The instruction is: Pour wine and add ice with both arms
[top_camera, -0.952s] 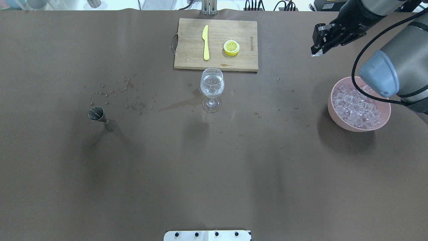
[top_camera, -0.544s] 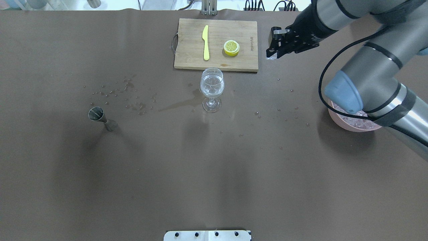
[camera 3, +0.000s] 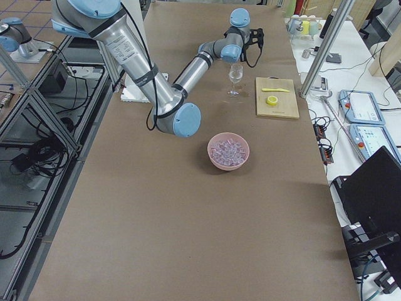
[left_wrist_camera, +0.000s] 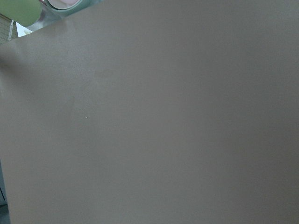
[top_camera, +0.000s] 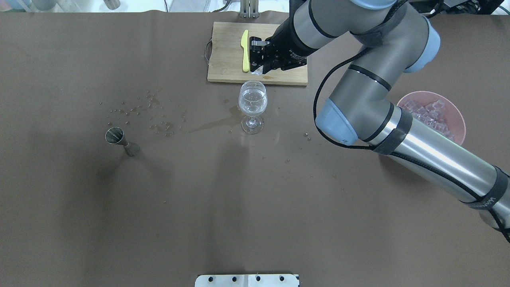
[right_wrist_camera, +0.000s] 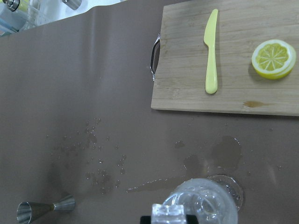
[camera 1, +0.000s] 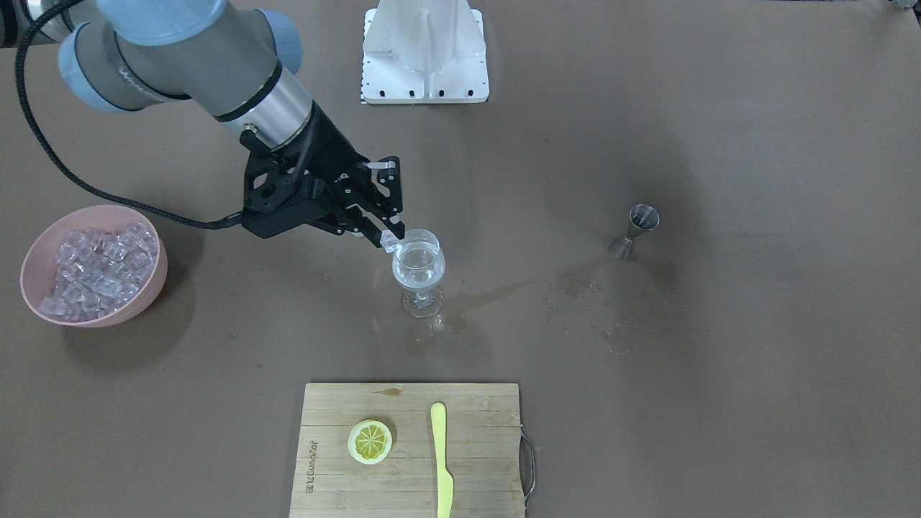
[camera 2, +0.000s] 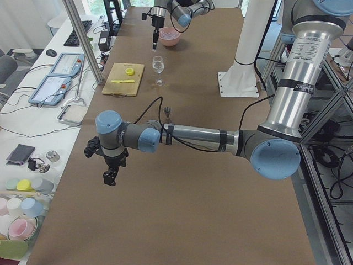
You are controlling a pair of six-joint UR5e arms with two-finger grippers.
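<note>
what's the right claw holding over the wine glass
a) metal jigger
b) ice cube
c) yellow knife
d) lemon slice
b: the right claw is closed on one clear ice cube, held just above the rim of the wine glass.

Brown table (top_camera: pixel 199 207) (wet, perhaps) carries glass (top_camera: pixel 252 104), jigger (top_camera: pixel 119 140), board (top_camera: pixel 223 52), bowl (camera 1: pixel 93 319).
</note>
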